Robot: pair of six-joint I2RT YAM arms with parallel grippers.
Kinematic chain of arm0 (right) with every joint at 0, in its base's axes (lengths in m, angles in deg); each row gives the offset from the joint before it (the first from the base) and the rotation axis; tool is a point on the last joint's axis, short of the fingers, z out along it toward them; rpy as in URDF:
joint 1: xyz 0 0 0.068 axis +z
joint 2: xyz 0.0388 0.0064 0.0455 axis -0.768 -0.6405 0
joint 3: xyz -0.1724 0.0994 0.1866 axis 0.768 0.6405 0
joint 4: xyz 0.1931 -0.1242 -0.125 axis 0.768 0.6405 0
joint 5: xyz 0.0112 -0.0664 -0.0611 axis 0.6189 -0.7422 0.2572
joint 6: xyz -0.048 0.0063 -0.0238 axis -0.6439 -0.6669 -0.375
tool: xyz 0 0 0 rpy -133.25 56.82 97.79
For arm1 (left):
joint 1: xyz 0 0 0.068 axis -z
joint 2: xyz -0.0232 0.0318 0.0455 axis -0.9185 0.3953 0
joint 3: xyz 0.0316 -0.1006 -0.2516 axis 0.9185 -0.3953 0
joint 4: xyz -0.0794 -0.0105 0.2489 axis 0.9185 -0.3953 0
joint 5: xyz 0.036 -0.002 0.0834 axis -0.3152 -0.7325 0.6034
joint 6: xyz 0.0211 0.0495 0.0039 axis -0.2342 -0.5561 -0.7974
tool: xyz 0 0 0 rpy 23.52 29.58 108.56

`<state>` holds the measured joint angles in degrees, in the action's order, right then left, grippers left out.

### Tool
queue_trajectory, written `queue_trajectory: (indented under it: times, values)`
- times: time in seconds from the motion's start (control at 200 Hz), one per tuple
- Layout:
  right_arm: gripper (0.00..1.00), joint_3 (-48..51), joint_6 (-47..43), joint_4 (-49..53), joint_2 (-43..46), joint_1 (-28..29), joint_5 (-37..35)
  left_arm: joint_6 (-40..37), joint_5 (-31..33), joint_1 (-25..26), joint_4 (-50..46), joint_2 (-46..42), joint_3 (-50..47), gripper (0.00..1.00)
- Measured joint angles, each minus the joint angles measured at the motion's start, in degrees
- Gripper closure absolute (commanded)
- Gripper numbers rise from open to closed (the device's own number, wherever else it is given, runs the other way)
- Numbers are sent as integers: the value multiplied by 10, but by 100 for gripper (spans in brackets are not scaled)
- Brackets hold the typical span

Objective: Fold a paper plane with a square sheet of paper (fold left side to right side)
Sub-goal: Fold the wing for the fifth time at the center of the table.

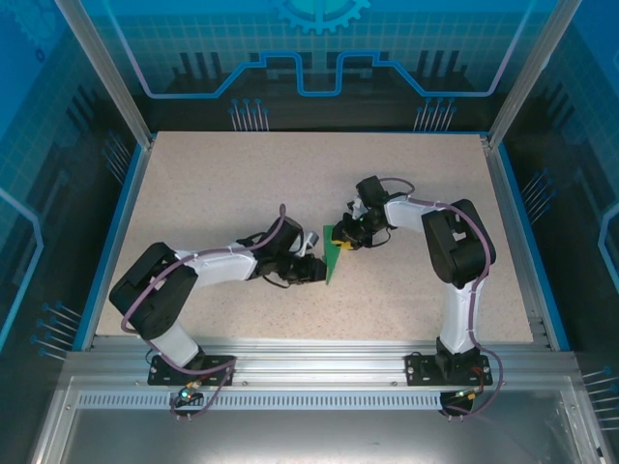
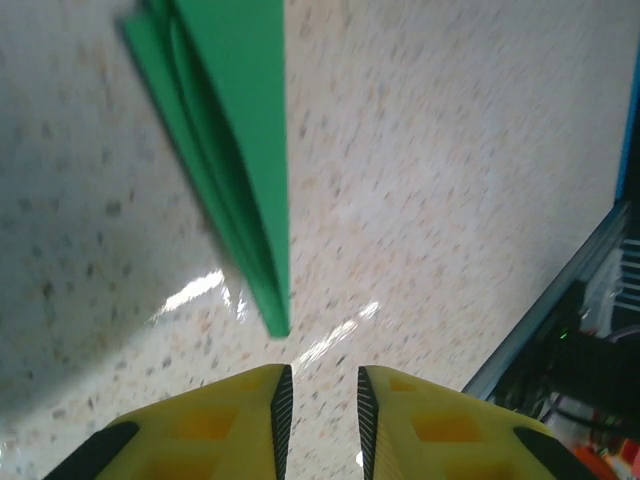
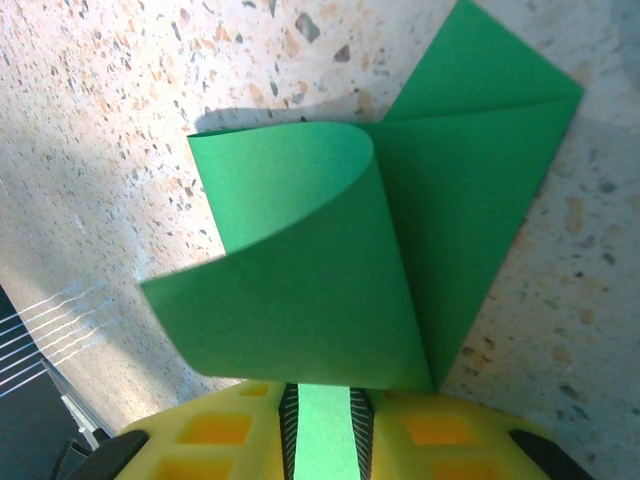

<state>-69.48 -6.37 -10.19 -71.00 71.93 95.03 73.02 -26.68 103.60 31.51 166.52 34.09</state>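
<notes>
Top view: paper [image 1: 335, 253] sits mid-table [image 1: 242, 184] between the two arms, partly folded to a narrow wedge. The left gripper [image 1: 314, 269] is just beside its left edge and the right gripper [image 1: 350, 239] is on its far-right part. Bare table lies all round and the rims are well apart, so there is plenty of room to swing a flap over. Left wrist view: the paper [image 2: 240, 150] shows as stacked layers tapering to a point just ahead of the left gripper [image 2: 320, 405]. Its jaws are slightly parted with nothing between them. It is likely waiting to pin or press, though blur makes contact hard to judge. The blue table rim [image 2: 625, 190] is off to the right. Right wrist view: the right gripper [image 3: 322, 405] is part open around a paper [image 3: 430, 200] edge, and the flap is lifted and curled over the flat layers. It looks curled that way so the left side can roll across to the right with no crease set yet. The free corners stay clear of the fingers.
</notes>
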Motion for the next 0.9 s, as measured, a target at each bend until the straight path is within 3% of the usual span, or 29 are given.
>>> queue_trajectory:
  times: [0.38,0.58,0.9]
  values:
    - [75,0,4,-1,0,0,1,-2,-25,0,17,121,85,70]
    - [76,5,4,-10,4,0,3,-1,-17,0,18,146,84,73]
    - [83,54,4,-50,78,-16,11,57,-49,-13,141,146,24,81]
